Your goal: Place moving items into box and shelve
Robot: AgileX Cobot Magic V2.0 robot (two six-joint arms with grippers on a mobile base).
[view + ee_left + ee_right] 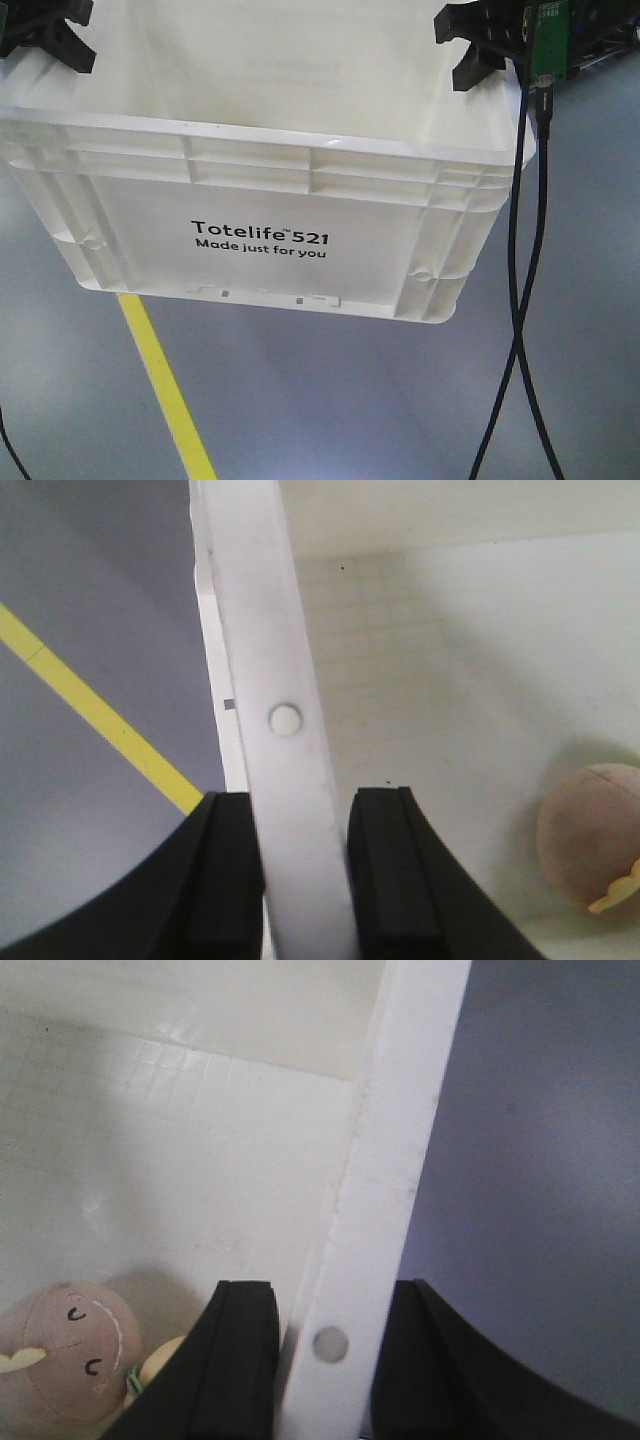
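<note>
Front view: box (260,200) shows its printed side to the camera, long axis left-right, opening upward.
Left gripper (305,820): closed on box rim.
Right gripper (335,1305): closed on box rim.

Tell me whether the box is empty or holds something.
Not empty: a pink plush toy lies on the box floor in both wrist views. Anything else inside cannot be told.

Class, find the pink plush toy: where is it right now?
The pink plush toy lies on the floor inside the box, bottom left in the right wrist view.
</note>
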